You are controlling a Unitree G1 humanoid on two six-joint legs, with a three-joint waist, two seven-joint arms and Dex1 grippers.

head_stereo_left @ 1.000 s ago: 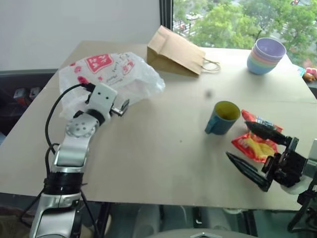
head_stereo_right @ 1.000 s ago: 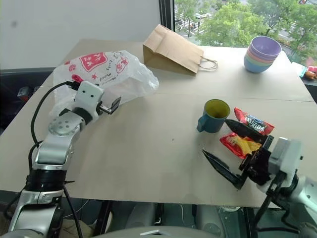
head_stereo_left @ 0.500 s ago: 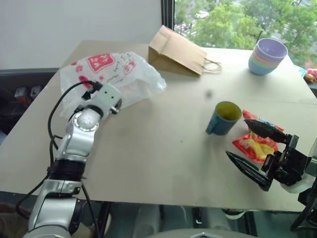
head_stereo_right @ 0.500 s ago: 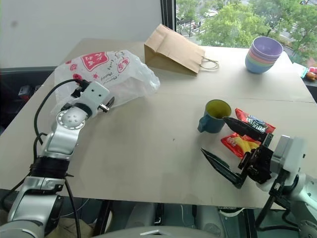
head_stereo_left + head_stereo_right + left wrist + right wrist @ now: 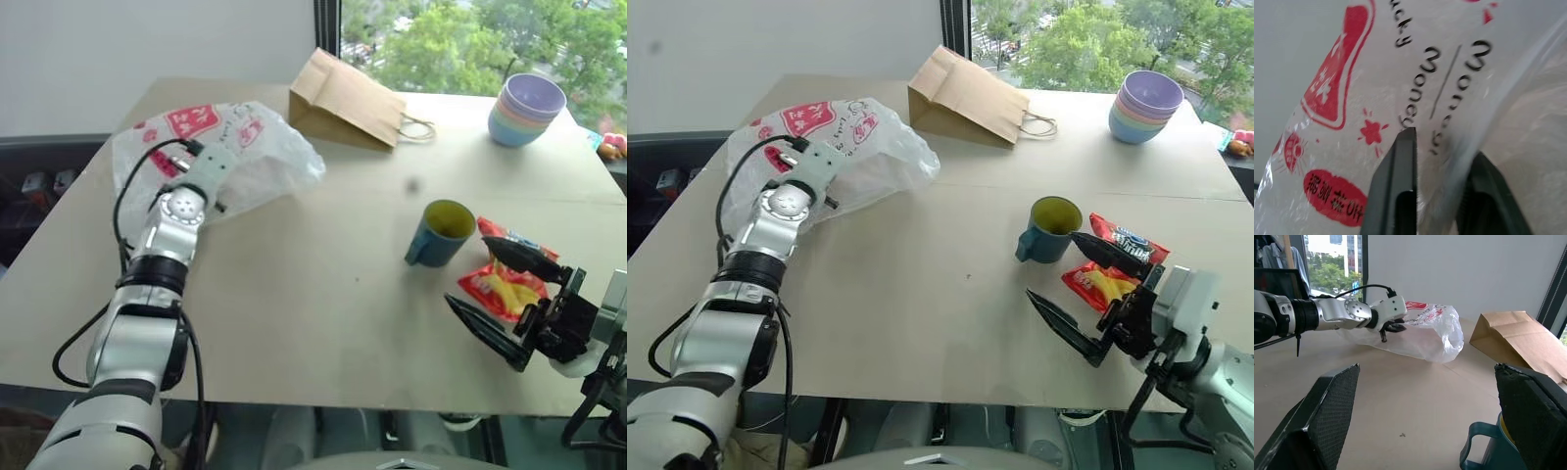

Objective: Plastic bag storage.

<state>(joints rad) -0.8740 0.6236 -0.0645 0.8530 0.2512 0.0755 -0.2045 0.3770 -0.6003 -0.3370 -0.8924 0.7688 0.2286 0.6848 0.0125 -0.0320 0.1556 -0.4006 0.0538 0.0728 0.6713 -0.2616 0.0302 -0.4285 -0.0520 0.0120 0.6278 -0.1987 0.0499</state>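
Reaching across the far left part of the table, the left gripper is pinching the plastic bag, and from where I'm standing its 2 black fingers look drawn in narrow with a fold of the crinkly white film caught between them. The bag is lying puffed up near the table's left edge, just beside the brown paper bag and well apart from the blue cup. The right gripper is hovering near the front right corner with its fingers spread wide, holding nothing, close to the red crisp packet. I'd judge this as the grasping step, with storage itself not yet begun. Next, the bag probably needs gathering toward the middle, where the free gripper can help bunch or fold it; thin film slips easily, so the pull should be gentle.
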